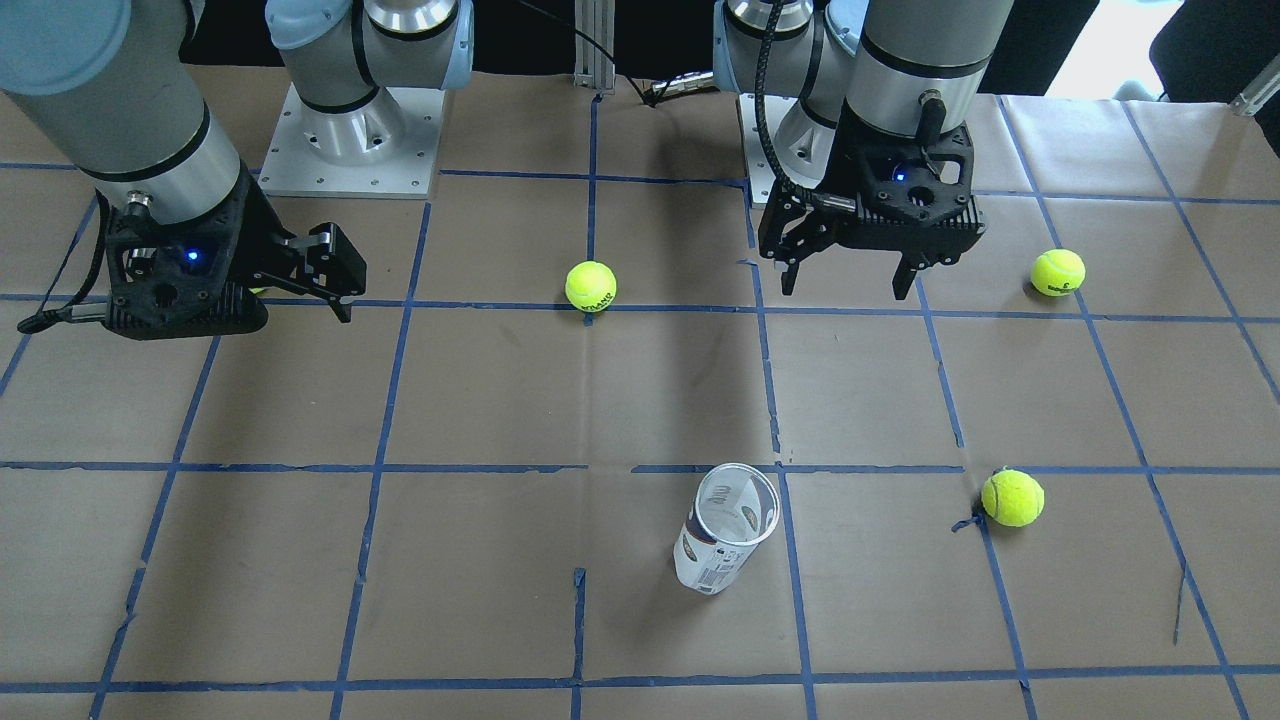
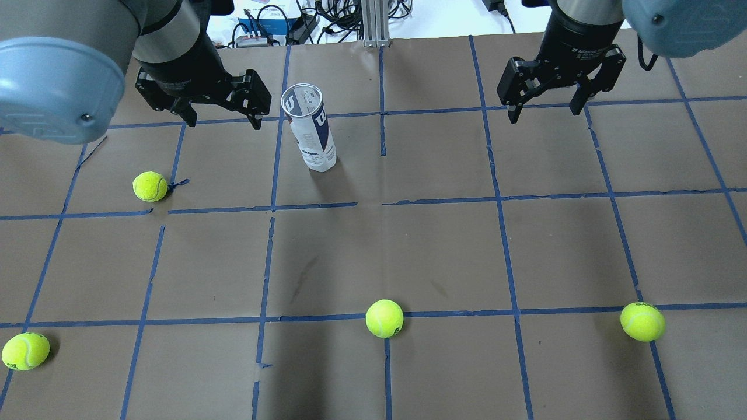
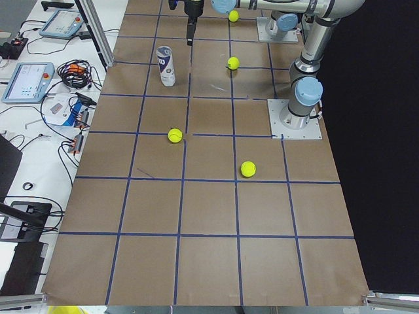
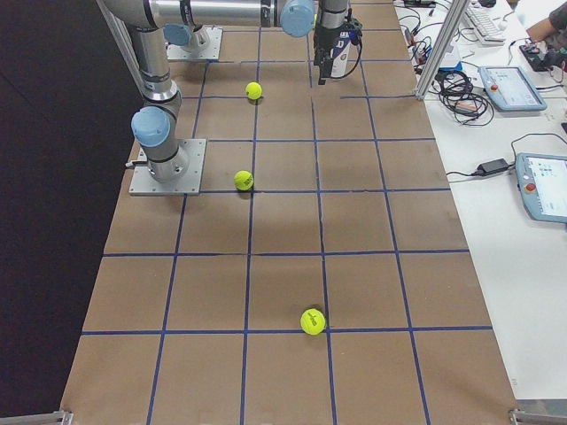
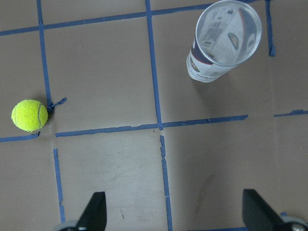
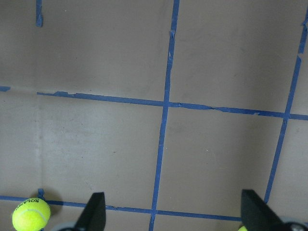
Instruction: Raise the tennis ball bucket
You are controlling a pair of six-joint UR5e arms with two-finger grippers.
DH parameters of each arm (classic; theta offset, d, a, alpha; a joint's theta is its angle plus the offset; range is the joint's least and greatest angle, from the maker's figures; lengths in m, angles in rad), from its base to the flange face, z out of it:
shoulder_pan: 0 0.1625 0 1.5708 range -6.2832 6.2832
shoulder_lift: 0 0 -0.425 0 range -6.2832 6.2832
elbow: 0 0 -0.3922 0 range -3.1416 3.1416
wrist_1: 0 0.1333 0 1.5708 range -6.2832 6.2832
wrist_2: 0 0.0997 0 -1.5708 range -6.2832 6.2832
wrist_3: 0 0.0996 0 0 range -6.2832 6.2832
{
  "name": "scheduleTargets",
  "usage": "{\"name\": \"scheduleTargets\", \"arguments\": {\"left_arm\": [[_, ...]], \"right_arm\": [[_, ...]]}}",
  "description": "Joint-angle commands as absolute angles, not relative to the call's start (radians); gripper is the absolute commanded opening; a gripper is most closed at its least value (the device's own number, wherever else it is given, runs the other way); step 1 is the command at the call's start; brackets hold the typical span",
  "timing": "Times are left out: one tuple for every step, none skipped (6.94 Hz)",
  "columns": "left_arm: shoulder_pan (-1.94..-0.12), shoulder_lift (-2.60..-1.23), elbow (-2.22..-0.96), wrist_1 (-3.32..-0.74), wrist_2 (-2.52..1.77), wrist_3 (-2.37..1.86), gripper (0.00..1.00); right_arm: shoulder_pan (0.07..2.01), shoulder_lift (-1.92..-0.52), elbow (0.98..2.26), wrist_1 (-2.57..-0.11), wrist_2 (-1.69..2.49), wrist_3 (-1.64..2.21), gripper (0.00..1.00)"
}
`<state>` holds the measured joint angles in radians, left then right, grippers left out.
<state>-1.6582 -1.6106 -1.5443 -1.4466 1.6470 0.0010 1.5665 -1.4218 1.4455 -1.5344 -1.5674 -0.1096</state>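
Observation:
The tennis ball bucket is a clear tube with a white and navy label. It stands upright and open-topped on the brown paper on the far side of the table, and also shows in the front-facing view and the left wrist view. My left gripper is open and empty. It hovers above the table just left of the tube, apart from it; the front-facing view shows it too. My right gripper is open and empty, far to the tube's right.
Several yellow-green tennis balls lie loose on the table: one near my left gripper, one at the near middle, one near right, one near left. Blue tape lines grid the paper. Cables and devices lie beyond the far edge.

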Motion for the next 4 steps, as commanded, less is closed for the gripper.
{"name": "scheduleTargets", "arguments": {"left_arm": [[-1.654, -1.612, -1.531, -1.503, 1.651, -0.009, 1.00], [-1.655, -1.612, -1.525, -1.541, 1.652, -0.009, 1.00], [-1.654, -1.615, -1.525, -1.543, 1.651, -0.009, 1.00], [-1.654, -1.615, -1.525, -1.542, 1.651, -0.009, 1.00]], "right_arm": [[1.569, -1.424, 1.437, -1.534, -1.566, -0.100, 1.00], [1.569, -1.424, 1.442, -1.534, -1.566, -0.106, 1.00], [1.569, -1.424, 1.439, -1.534, -1.566, -0.106, 1.00], [1.569, -1.424, 1.437, -1.534, -1.566, -0.104, 1.00]]}}
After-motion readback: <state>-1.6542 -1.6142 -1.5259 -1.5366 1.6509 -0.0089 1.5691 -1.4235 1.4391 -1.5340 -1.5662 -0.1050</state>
